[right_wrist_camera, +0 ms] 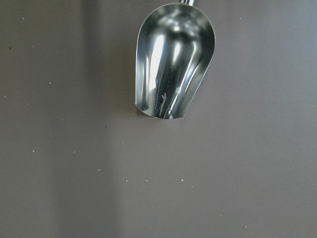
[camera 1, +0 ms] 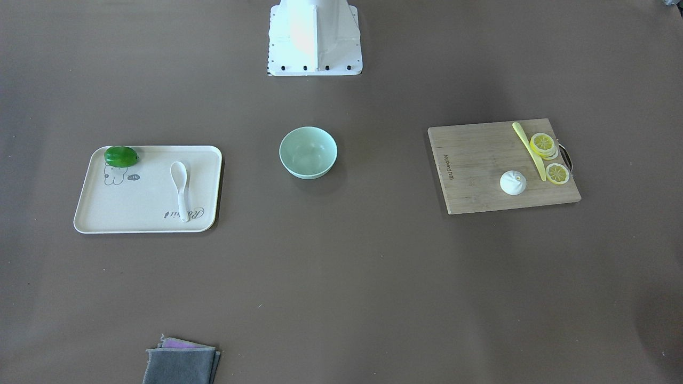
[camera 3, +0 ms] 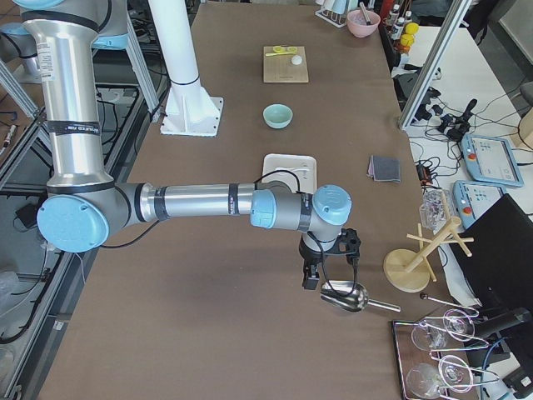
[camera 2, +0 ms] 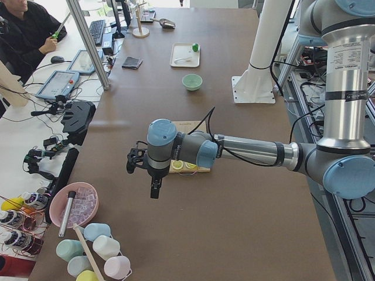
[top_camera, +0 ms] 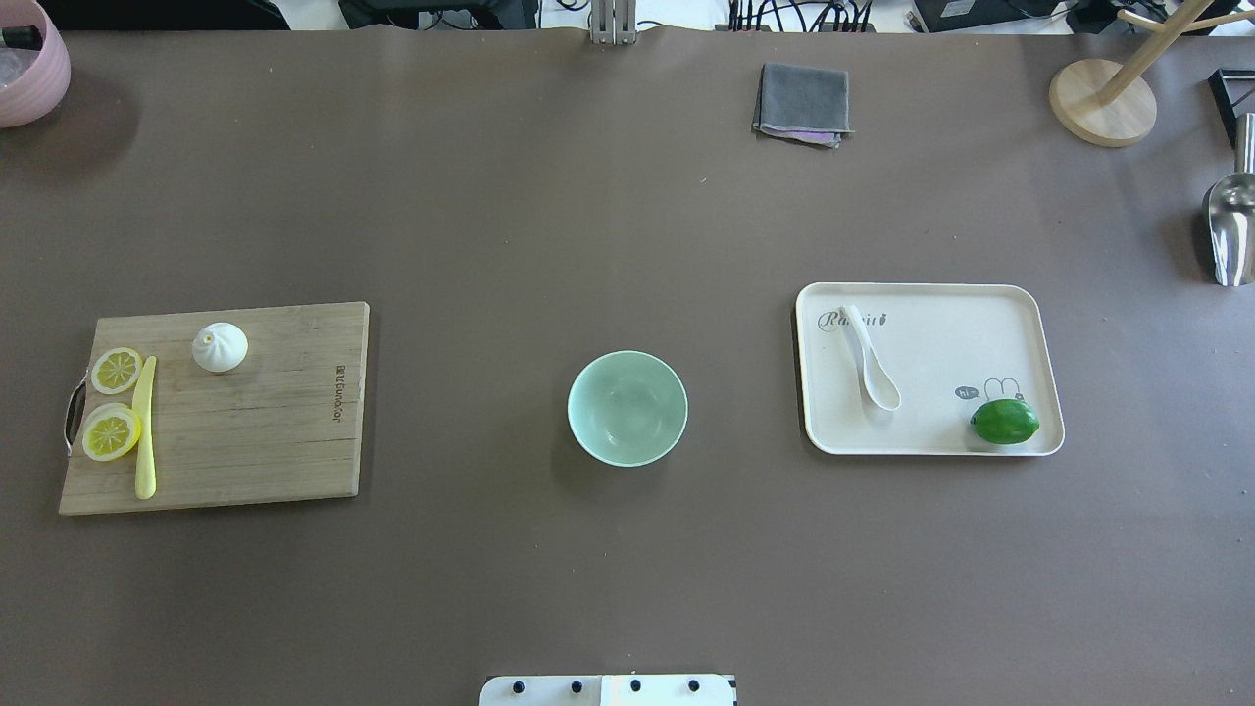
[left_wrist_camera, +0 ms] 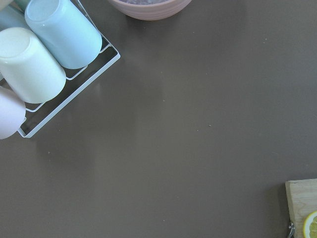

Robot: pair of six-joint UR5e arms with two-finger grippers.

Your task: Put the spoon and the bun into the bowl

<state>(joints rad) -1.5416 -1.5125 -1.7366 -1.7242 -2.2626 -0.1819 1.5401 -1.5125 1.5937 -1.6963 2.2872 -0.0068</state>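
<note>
The white spoon point(camera 1: 181, 186) lies on a cream tray point(camera 1: 144, 226), also in the overhead view point(top_camera: 871, 365). The white pleated bun point(camera 1: 513, 182) sits on a wooden cutting board point(camera 1: 475, 176), also overhead point(top_camera: 219, 347). The mint-green bowl point(camera 1: 308, 152) stands empty at the table's middle point(top_camera: 627, 408). My left gripper point(camera 2: 153, 188) hangs over the table's left end, far from the bun. My right gripper point(camera 3: 315, 275) hangs over the right end above a metal scoop point(right_wrist_camera: 173, 64). Both show only in the side views, so I cannot tell whether they are open or shut.
A green lime point(camera 1: 121, 156) lies on the tray. A yellow knife point(camera 1: 528, 149) and lemon slices point(camera 1: 543, 143) lie on the board. A grey cloth point(camera 1: 181, 362), a cup rack point(left_wrist_camera: 44, 59), a pink bowl point(top_camera: 29, 64) and a wooden stand point(top_camera: 1103, 98) sit at the table's edges.
</note>
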